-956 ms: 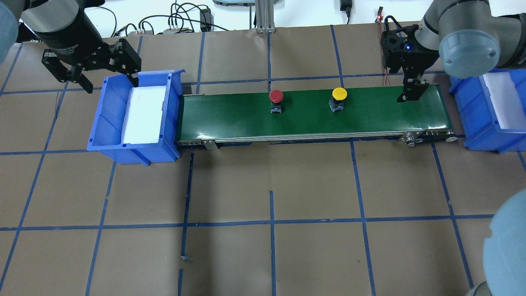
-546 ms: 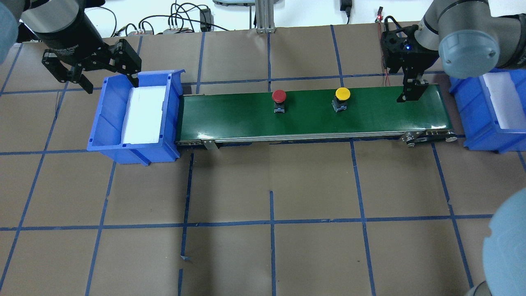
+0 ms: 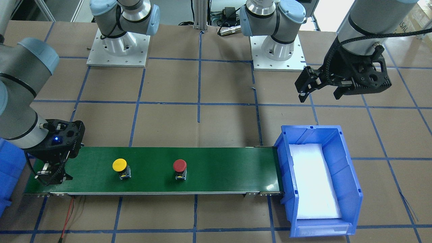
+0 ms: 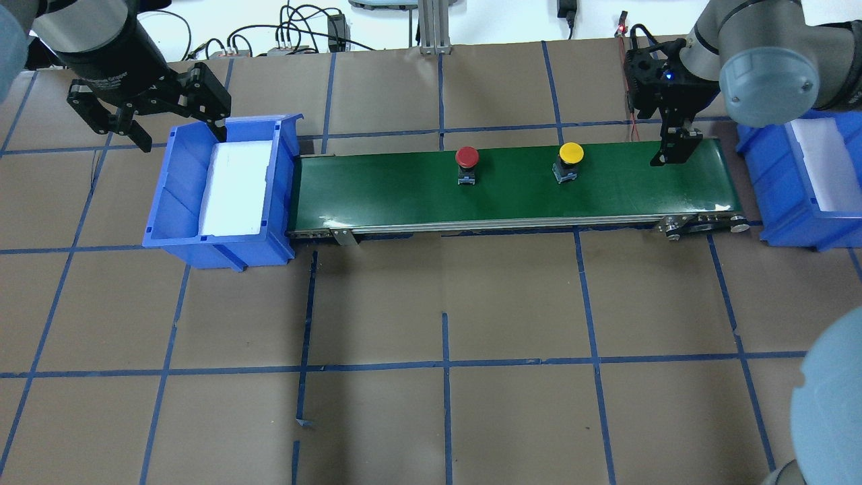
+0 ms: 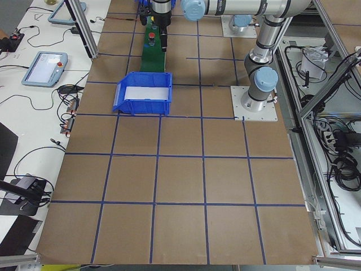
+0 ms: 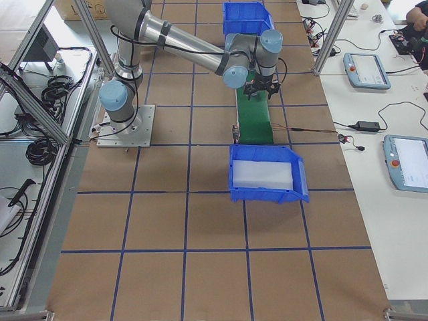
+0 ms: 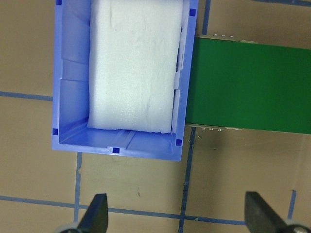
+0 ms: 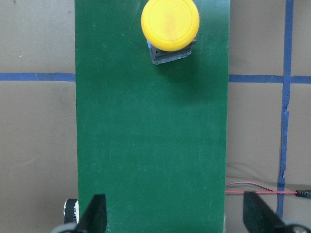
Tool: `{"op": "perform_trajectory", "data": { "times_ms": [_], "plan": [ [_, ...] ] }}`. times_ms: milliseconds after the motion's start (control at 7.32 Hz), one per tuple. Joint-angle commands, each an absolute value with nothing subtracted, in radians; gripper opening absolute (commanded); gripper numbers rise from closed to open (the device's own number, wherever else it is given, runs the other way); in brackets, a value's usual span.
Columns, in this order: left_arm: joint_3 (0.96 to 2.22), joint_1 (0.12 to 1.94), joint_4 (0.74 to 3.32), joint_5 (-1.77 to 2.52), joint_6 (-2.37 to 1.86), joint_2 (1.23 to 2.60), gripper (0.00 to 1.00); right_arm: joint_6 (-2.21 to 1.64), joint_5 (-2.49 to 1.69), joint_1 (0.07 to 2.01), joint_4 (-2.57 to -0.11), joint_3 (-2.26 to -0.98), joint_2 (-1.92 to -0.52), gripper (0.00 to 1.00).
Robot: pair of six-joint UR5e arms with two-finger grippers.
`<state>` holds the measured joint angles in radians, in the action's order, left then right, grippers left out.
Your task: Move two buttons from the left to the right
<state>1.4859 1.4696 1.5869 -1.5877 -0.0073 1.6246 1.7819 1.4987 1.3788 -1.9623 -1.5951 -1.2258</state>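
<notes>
The red button [image 4: 467, 157] and the yellow button [image 4: 571, 153] stand upright on the green conveyor belt [image 4: 404, 195], the yellow one further right. Both also show in the front view, the red button [image 3: 179, 165] and the yellow button [image 3: 119, 165]. My right gripper [image 4: 673, 151] is open and empty over the belt's right end. Its wrist view shows the yellow button [image 8: 170, 24] ahead, apart from the fingers. My left gripper [image 4: 178, 131] is open and empty, raised behind the left blue bin [image 4: 168, 202].
The left bin [image 7: 68, 97] holds only a white foam pad [image 7: 133, 63]. A second blue bin [image 4: 774, 195] with white foam stands past the belt's right end. Cables lie along the table's far edge [image 4: 296, 37]. A red wire [image 8: 252, 187] runs beside the belt's right end.
Both buttons have moved to the right along the belt, keeping their spacing. Neither arm has moved and both grippers stay open.
</notes>
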Motion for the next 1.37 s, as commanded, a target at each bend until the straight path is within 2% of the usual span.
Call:
{"op": "perform_trajectory", "data": {
  "times_ms": [0,1229],
  "plan": [
    [1.483,1.470,1.588,-1.588,-0.006,1.623,1.00,1.801,1.497,1.378,-1.992,-1.585,-1.207,1.00],
    [1.489,1.468,1.586,-1.588,-0.005,1.621,1.00,1.770,1.502,1.385,-2.011,-1.612,-1.160,0.99]
  ]
}}
